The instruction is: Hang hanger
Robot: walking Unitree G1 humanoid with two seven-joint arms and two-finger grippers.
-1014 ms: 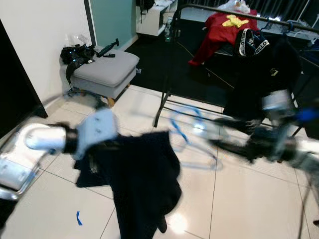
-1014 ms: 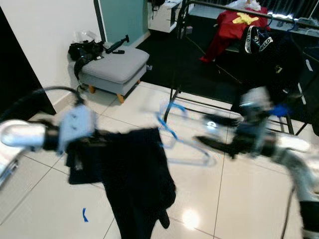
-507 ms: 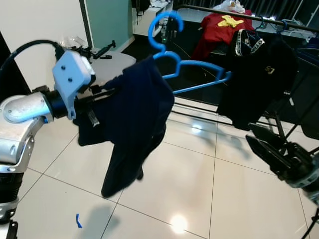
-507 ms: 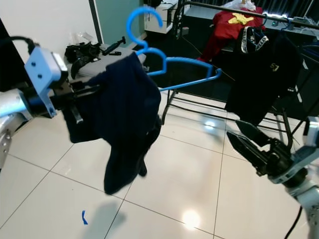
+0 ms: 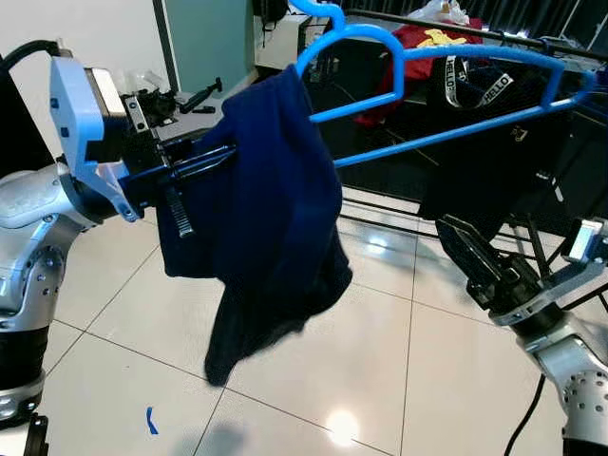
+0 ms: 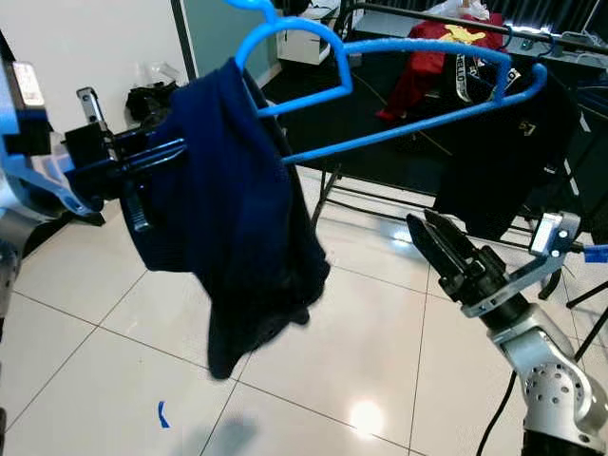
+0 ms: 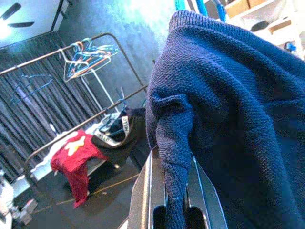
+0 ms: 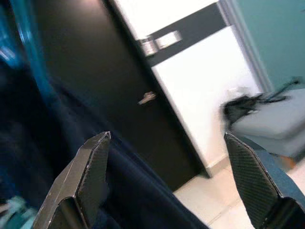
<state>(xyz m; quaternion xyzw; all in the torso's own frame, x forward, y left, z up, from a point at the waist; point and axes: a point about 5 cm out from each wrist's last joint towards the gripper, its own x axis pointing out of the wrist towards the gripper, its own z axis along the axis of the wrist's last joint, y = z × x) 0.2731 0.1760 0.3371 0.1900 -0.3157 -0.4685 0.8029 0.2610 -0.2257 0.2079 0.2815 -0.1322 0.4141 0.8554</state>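
Observation:
A blue plastic hanger (image 5: 446,135) carries a navy knit sweater (image 5: 271,228) that droops off one shoulder. Its hook (image 6: 255,5) runs off the top of the picture. My left gripper (image 5: 195,163) is shut on the sweater at the hanger's left end and holds it high. In the left wrist view the black fingers (image 7: 145,191) pinch the knit cloth. My right gripper (image 6: 420,220) is open with nothing in it, low on the right, below the hanger's bar and apart from it. Behind stands the clothes rack with its dark rail (image 5: 446,21).
On the rack hang black garments; a red shirt (image 5: 418,38) lies draped behind it. A grey ottoman (image 5: 204,119) with a black bag (image 6: 152,97) stands by the white wall at the left. A black door (image 5: 14,133) is at far left. Blue tape (image 5: 150,420) marks the tiled floor.
My left arm has lifted the hanger higher and closer, so its hook now leaves the top of the picture. My right gripper has come in toward the sweater.

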